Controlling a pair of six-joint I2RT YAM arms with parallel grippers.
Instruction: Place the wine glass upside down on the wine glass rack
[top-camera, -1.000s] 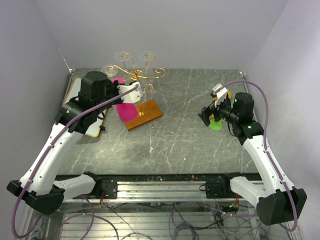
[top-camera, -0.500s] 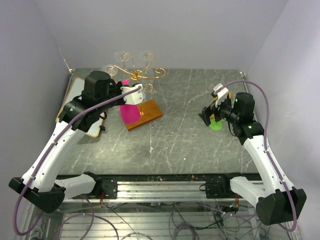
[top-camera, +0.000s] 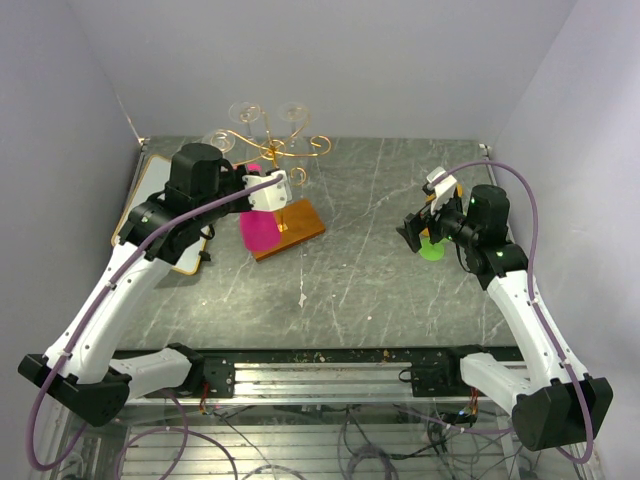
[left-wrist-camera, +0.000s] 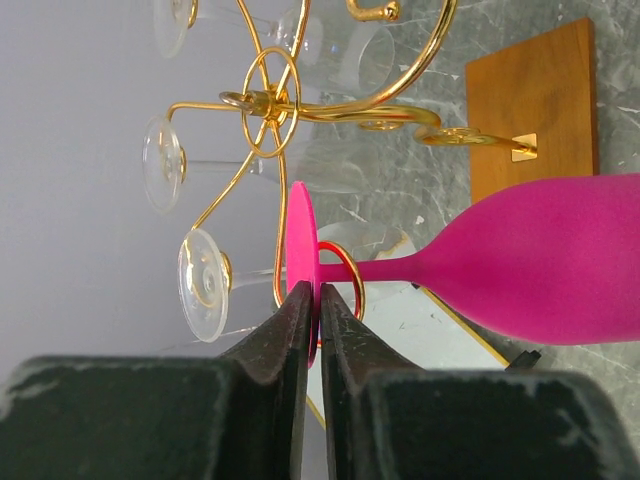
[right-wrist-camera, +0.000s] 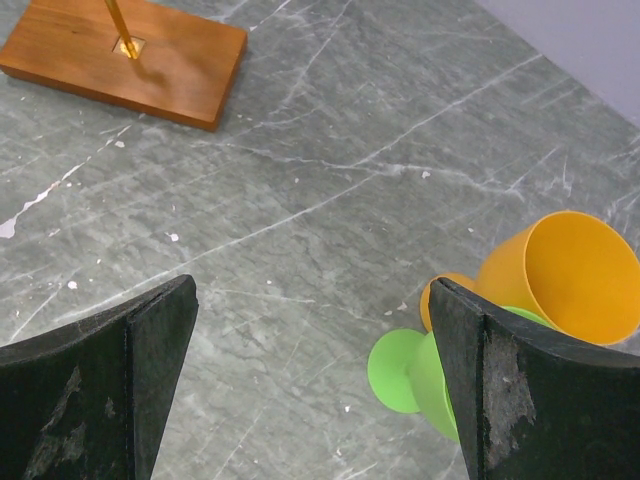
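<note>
My left gripper (top-camera: 262, 185) is shut on the flat foot (left-wrist-camera: 301, 240) of a pink wine glass (top-camera: 256, 232). It holds the glass upside down beside the wine glass rack (top-camera: 275, 150), a gold wire stand on an orange-brown wooden base (top-camera: 292, 228). In the left wrist view the pink bowl (left-wrist-camera: 560, 260) lies to the right. Its stem runs through a gold loop (left-wrist-camera: 345, 285) of the rack (left-wrist-camera: 265, 100). My right gripper (top-camera: 422, 228) is open and empty, well above the table on the right.
Three clear glasses hang on the rack (top-camera: 245, 112), (top-camera: 295, 112), (top-camera: 218, 140). A white board (top-camera: 150, 200) lies under my left arm. A green glass (right-wrist-camera: 400, 370) and an orange glass (right-wrist-camera: 565, 275) lie by my right gripper (right-wrist-camera: 310, 380).
My left gripper moved the pink glass a little right, toward the rack's scroll arms, then nearly stopped. The right arm has not moved.
</note>
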